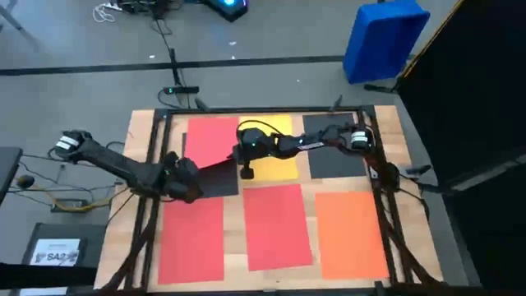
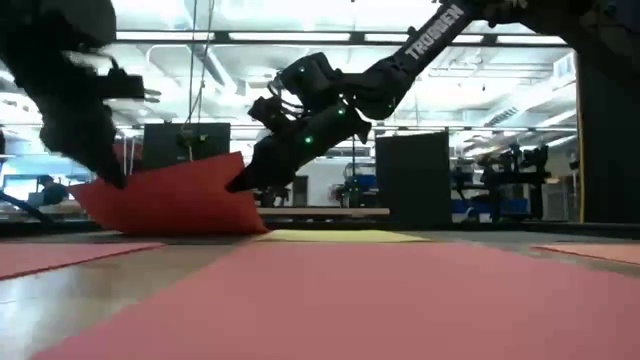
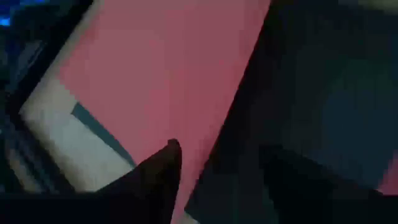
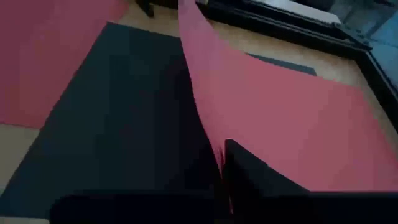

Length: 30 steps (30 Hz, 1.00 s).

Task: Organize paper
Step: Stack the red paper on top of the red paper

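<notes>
One red sheet curled up between two arms

The thin red paper [image 1: 209, 138] bows stiffly above a matte black sheet [image 4: 106, 118] on the wooden tabletop [image 1: 140, 131]. The right gripper [image 1: 238, 154] has its fingers pinched on its edge; the left gripper [image 1: 191, 182] has its fingers spread, gripping nothing.

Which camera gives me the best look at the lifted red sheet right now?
The right wrist view: the red sheet curls up edge-on, pinched in the right gripper. The low view shows its raised side, the high view only its place, the left wrist a flat patch.
</notes>
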Each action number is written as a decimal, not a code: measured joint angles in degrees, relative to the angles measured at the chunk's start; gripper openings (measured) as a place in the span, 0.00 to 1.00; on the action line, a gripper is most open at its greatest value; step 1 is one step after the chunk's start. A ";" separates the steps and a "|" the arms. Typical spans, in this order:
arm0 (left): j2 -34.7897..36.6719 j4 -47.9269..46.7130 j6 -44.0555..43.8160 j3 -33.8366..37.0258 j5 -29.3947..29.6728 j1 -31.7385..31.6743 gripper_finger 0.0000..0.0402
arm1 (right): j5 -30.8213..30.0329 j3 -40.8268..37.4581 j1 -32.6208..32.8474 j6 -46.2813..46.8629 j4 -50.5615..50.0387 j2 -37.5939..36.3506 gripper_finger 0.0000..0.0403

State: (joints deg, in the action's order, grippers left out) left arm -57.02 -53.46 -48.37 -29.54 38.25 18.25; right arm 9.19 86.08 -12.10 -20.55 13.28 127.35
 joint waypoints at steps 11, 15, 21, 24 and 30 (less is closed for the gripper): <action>-3.94 1.01 -2.82 0.70 2.33 -4.06 0.33 | 0.00 -0.02 0.02 0.00 1.42 0.00 0.00; -5.11 1.33 -3.20 0.52 3.17 -4.91 0.07 | -0.01 0.97 0.16 0.53 1.65 0.00 0.00; -5.17 -2.58 -4.43 -4.38 5.94 -5.10 0.00 | -0.15 5.42 0.82 1.49 -2.15 0.00 0.00; -5.17 -7.63 -4.46 -9.46 7.24 -5.02 0.00 | -0.41 9.44 1.55 1.56 -7.95 0.00 0.00; -5.18 -15.83 -2.79 -21.20 7.62 -3.35 0.00 | -1.93 19.55 3.20 2.92 -23.81 0.00 0.00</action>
State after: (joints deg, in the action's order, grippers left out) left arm -62.19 -69.29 -51.16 -50.73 45.87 14.89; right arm 7.26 105.63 -8.90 -17.63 -10.53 127.35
